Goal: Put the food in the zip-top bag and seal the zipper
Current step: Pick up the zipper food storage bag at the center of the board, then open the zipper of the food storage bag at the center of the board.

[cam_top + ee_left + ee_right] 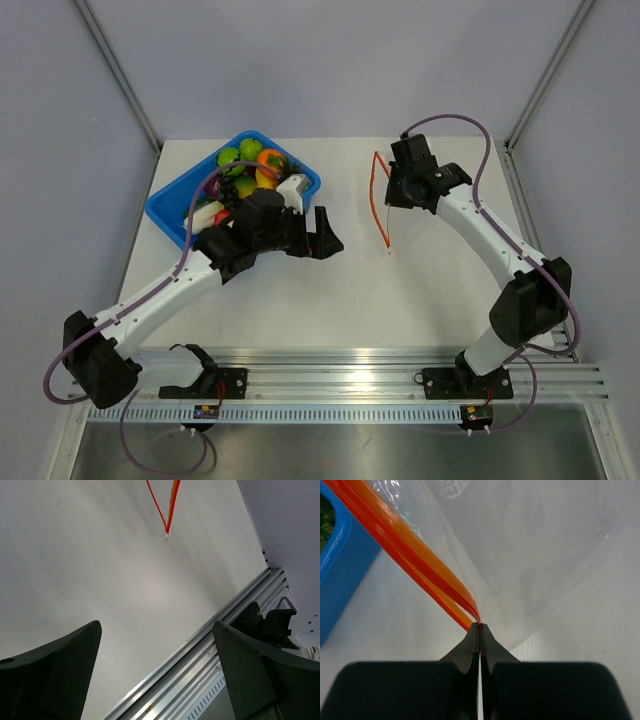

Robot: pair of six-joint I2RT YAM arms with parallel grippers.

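The right end effector (479, 630) has its fingers pressed together on the middle of one side of the zipper (405, 547), pinching one of the two orange-red tracks. At that pinch the tracks part, so the mouth of the zip-top bag (535, 555) gapes a little. This hold looks meant to anchor the bag and keep its opening turned toward the blue bin (165, 215) in the upper left of the top view. The bag sits right of centre there, well apart from the bin; whether it rests fully on the surface (330, 310) I cannot tell. All the food (250, 170) is piled in the bin, none in the bag. The left end effector (156, 630) hovers with its fingers spread wide and nothing between them, near the bin's lower right edge, between bin and bag. It seems free to fetch a piece while the other arm holds the mouth, so loading is not yet begun and sealing is far off
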